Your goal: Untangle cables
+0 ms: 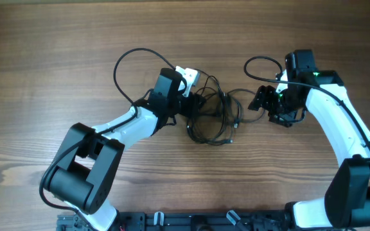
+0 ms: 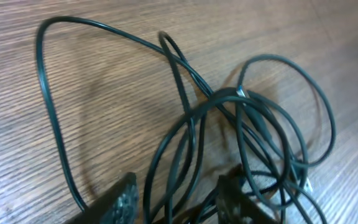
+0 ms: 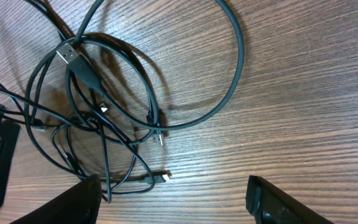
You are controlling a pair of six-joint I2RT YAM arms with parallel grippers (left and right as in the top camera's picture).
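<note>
The cables (image 1: 214, 115) lie in a tangled bunch of thin black loops at the table's middle, and one long loop (image 1: 133, 54) arcs out to the right. My left gripper (image 1: 194, 106) sits at the bunch's left side. In the left wrist view, my left gripper (image 2: 179, 186) is open with several strands of the cables (image 2: 253, 112) passing between its fingers. My right gripper (image 1: 262, 106) hovers just right of the bunch. In the right wrist view it (image 3: 173, 186) stands wide open over bare wood. The cables (image 3: 98, 93) lie beyond its left finger, with a silver-tipped plug (image 3: 67, 53) on top.
Wooden table (image 1: 56, 77) all round. A small plug (image 3: 162, 177) lies on the wood near my right gripper's left finger. A thicker black arm cable (image 1: 262, 61) loops above the right wrist. The arm bases stand at the front edge.
</note>
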